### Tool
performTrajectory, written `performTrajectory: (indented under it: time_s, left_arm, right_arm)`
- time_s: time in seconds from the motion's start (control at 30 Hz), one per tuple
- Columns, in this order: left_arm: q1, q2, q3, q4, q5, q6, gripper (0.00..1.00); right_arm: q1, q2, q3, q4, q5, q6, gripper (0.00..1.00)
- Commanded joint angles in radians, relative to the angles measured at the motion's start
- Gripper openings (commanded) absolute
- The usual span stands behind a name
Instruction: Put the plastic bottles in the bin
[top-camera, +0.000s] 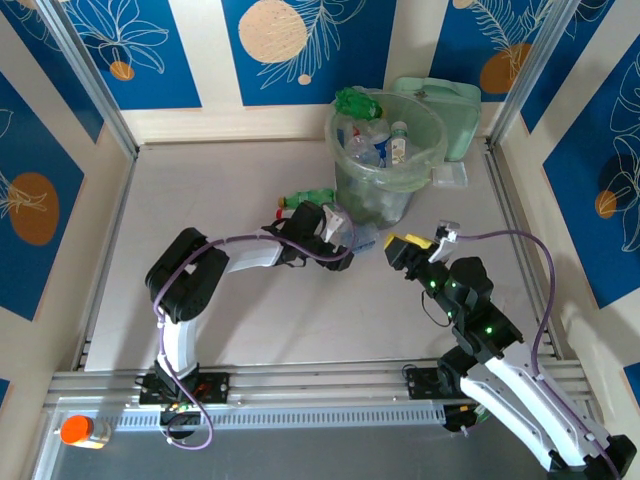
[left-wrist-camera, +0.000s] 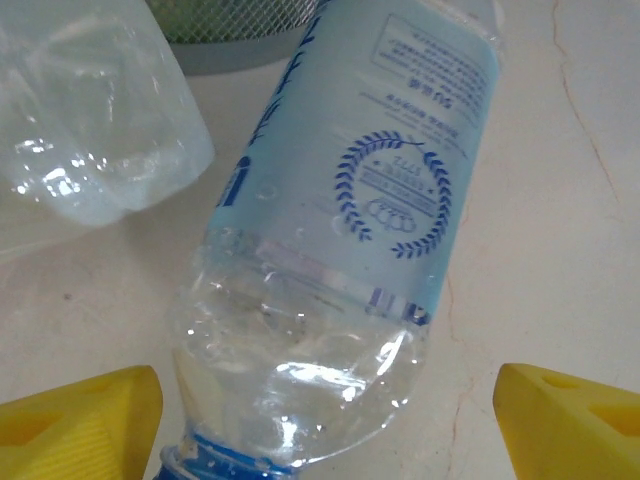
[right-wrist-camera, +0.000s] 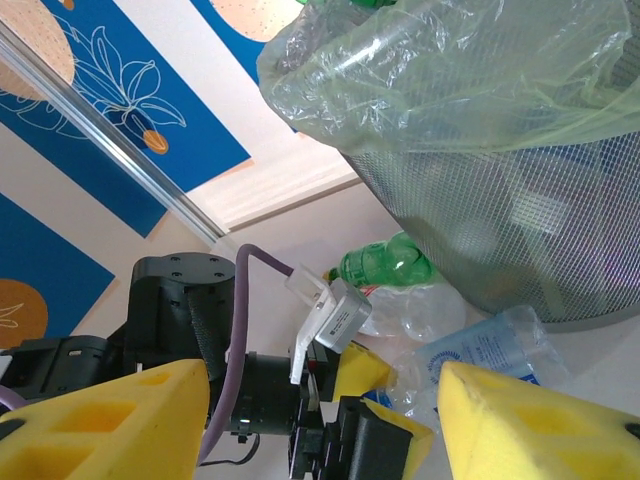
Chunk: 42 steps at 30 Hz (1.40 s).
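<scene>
Between the yellow fingers (left-wrist-camera: 80, 425) of the left tool (left-wrist-camera: 330, 395), a clear plastic bottle with a pale-blue printed label (left-wrist-camera: 400, 170) is lying flat on the counter (left-wrist-camera: 560, 250). Its long axis is running away from the wrist camera, slanting a little to the right. The blue-ringed neck end is pointing back at the tool and the base is pointing toward the bin. The left tool is standing wide open, straddling the neck end without gripping it, and one finger is sitting well clear of the plastic.

Just beside this bottle a crumpled clear plastic bottle (left-wrist-camera: 95, 110) is lying. In the overhead view a green plastic soda bottle (top-camera: 308, 197) is resting a little further left, making three bottles on the counter.

One round grey mesh bin lined with a pale-green see-through bag (top-camera: 385, 195) is standing just beyond them. It is holding several more bottles that I cannot count, and one green crushed bottle (top-camera: 355, 100) is perching on its far-left rim.

The right tool (right-wrist-camera: 322, 385) is hovering near the bin, fingers partly apart, with nothing between them.

The counter is showing a pale, faintly veined stone surface. Cream walls are ringing it, carrying blue panels (top-camera: 160, 80) with white leaf drawings and orange discs.
</scene>
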Motion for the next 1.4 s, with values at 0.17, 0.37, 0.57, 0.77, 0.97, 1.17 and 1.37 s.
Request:
performTrajectory:
  time_s: [0.17,0.37,0.57,0.77,0.97,1.17,1.37]
  left_arm:
    - [-0.059,0.016,0.039,-0.014,-0.227,0.147,0.92]
    - [-0.059,0.062,0.087,-0.015,-0.261,0.218,0.91]
    - [-0.061,0.075,0.091,0.012,-0.175,0.221,0.81]
    - [-0.069,0.042,0.058,0.02,-0.198,0.224,0.59]
    - [-0.097,-0.073,-0.018,-0.035,-0.291,0.174,0.56]
    - [-0.176,-0.184,-0.14,-0.124,-0.521,-0.005,0.55]
    - [-0.304,-0.241,-0.201,-0.252,-0.688,-0.239,0.5]
  right_arm:
    - [-0.013,0.011,0.011,0.012,-0.026,0.012,0.64]
    - [-0.018,0.028,0.015,0.017,-0.044,0.014,0.64]
    - [-0.021,0.037,0.017,0.018,-0.051,0.014,0.64]
    - [-0.025,0.043,0.017,0.021,-0.06,0.014,0.64]
    - [-0.027,0.051,0.02,0.021,-0.064,0.015,0.64]
    - [-0.026,0.064,0.027,0.019,-0.083,0.024,0.64]
    - [-0.027,0.075,0.026,0.019,-0.082,0.041,0.64]
